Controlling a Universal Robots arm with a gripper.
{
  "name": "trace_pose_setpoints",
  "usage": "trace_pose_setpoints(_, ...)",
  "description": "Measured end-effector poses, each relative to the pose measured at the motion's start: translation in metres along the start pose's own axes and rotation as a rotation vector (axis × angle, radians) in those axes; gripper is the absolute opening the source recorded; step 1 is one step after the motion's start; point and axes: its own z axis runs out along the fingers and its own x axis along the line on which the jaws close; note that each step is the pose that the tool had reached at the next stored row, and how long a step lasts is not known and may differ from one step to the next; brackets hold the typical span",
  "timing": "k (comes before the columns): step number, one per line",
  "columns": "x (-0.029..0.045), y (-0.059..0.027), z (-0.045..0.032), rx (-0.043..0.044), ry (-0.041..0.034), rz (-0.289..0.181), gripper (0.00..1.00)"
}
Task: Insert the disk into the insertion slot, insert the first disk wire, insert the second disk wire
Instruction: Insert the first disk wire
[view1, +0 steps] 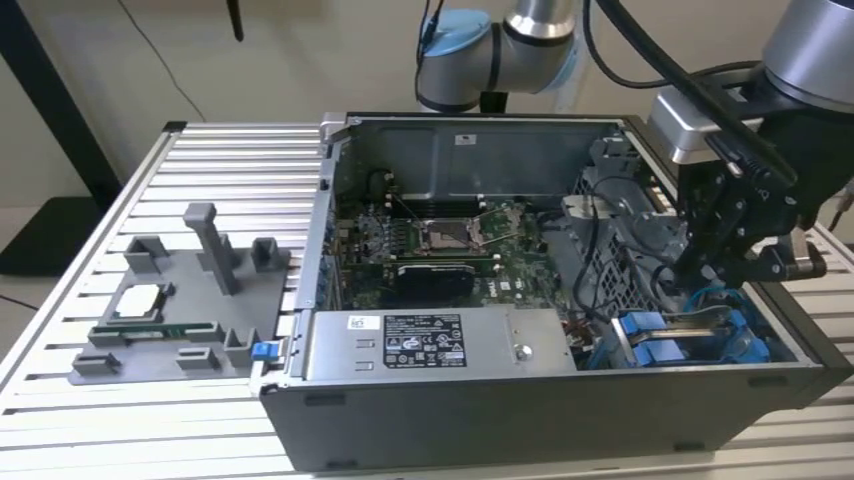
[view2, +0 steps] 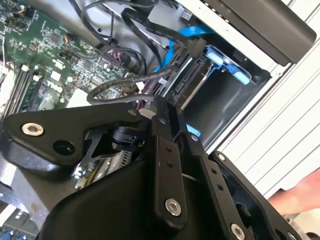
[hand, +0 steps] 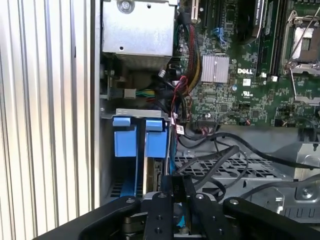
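Black jaws narrow, nearly touching, close above blue-framed disk (hand: 156, 139), seated on edge in insertion slot (hand: 139, 113) at computer case (view1: 534, 420) corner, near grey power-supply box (hand: 137, 30); black cables (hand: 215, 160) alongside.

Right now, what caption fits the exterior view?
Robot gripper reaches into an open computer case, near the blue-framed disk.
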Motion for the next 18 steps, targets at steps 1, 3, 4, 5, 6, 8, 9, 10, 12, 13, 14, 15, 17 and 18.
trace_pose_setpoints(1, 0.0018, -0.0005, 0.0009, 0.0, -0.0001, 0.0, 0.0)
trace_pose_setpoints(3, 0.005, -0.0019, 0.0029, 0.0, -0.0002, 0.001, 0.0)
trace_pose_setpoints(4, 0.0064, -0.0027, 0.0039, 0.0001, -0.0002, 0.001, 0.0)
trace_pose_setpoints(5, 0.0077, -0.0037, 0.005, 0.0001, -0.0005, 0.001, 0.0)
trace_pose_setpoints(6, 0.0089, -0.0049, 0.0061, 0.0001, -0.0007, 0.001, 0.0)
trace_pose_setpoints(8, 0.0104, -0.0073, 0.0076, -0.0003, -0.0006, 0.002, 0.0)
trace_pose_setpoints(9, 0.0111, -0.0084, 0.0085, -0.0007, -0.0007, 0.002, 0.0)
trace_pose_setpoints(10, 0.0118, -0.0095, 0.0093, -0.0011, -0.0006, 0.002, 0.0)
trace_pose_setpoints(12, 0.0128, -0.0116, 0.0112, -0.0016, -0.0006, 0.003, 0.0)
trace_pose_setpoints(13, 0.0132, -0.0127, 0.0122, -0.0017, -0.0005, 0.004, 0.0)
trace_pose_setpoints(14, 0.0137, -0.0139, 0.0134, -0.0019, -0.0006, 0.004, 0.0)
trace_pose_setpoints(15, 0.0144, -0.0152, 0.0144, -0.002, -0.0006, 0.004, 0.0)
trace_pose_setpoints(17, 0.0156, -0.0172, 0.0158, -0.0027, -0.0008, 0.005, 0.0)
trace_pose_setpoints(18, 0.0162, -0.018, 0.0161, -0.0032, -0.0008, 0.005, 0.0)
